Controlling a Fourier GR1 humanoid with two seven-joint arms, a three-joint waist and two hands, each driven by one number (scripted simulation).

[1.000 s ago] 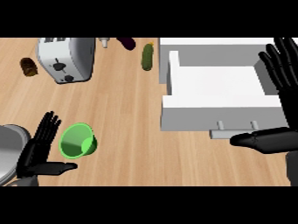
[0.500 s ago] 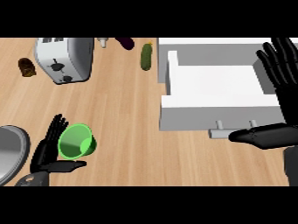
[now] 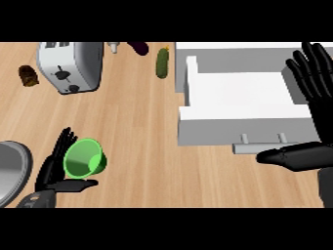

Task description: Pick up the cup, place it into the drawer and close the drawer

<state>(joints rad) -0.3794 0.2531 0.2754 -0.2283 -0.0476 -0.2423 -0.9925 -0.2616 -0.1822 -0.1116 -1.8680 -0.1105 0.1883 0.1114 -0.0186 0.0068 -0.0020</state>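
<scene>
The left hand [image 3: 55, 165] is released. Its fingers lie straight along the left side of the cup [image 3: 84, 158], and its thumb reaches across just under the cup. Whether they touch the cup cannot be told. The green cup sits tilted on the counter [image 3: 143, 122], its mouth turned up toward the view. It is well to the left of the drawer [image 3: 248, 128] and a little nearer than the drawer's front wall.

The white drawer stands pulled open, with its handle [image 3: 262, 145] on the near face. The right hand [image 3: 326, 105] rests open over the drawer's right wall with its fingers straight and pointing away. Its thumb lies across the right part of the handle in view.

A green cucumber [image 3: 162, 62] lies just left of the drawer's far corner. A toaster [image 3: 72, 66] stands well to the left of the drawer, level with its far end. A small brown thing [image 3: 28, 75] is farther left again.
</scene>
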